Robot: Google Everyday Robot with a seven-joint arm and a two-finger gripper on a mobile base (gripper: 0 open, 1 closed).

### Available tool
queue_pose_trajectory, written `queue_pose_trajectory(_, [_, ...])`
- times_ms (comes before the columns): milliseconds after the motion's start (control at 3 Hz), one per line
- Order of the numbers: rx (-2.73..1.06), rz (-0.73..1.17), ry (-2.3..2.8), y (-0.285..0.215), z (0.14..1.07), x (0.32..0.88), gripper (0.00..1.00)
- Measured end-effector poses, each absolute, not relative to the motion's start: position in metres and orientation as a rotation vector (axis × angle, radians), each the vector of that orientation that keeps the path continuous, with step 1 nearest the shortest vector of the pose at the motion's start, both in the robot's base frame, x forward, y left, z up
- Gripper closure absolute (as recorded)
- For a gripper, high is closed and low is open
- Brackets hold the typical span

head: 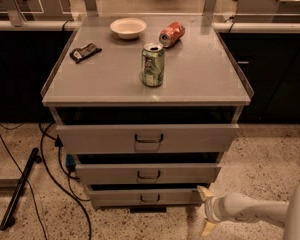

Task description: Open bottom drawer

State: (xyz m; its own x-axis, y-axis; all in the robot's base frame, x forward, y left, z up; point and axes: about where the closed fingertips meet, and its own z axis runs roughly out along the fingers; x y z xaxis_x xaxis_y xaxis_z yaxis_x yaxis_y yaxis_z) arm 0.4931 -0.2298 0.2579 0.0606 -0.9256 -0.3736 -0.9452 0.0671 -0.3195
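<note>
The bottom drawer [115,197] is the lowest and narrowest of three light-grey drawer fronts, with a small dark loop handle [150,199] at its centre. It sits near the floor under the mid-sized drawer [180,174] and the tall top drawer [190,138]. My gripper [207,210] is at the lower right, just past the bottom drawer's right end, with one yellowish fingertip [205,192] touching or almost touching the drawer's right corner and the other [207,228] down near the floor. The fingers stand spread apart and hold nothing.
On the cabinet top [200,79] stand a green can [152,64], a tipped red can [171,34], a white bowl [128,27] and a dark packet [85,52]. Black cables [55,176] and a black bar [20,189] lie on the speckled floor at left. Dark cabinets stand behind.
</note>
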Motion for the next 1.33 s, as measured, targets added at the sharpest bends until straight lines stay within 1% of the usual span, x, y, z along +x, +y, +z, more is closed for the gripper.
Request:
queue_pose_trajectory(333, [-1.844,0.072,1.851,-0.231,0.267,0.485,0.0])
queue_pose_trajectory(1333, [-1.823,0.129,1.863,-0.226,0.244,0.506,0.0])
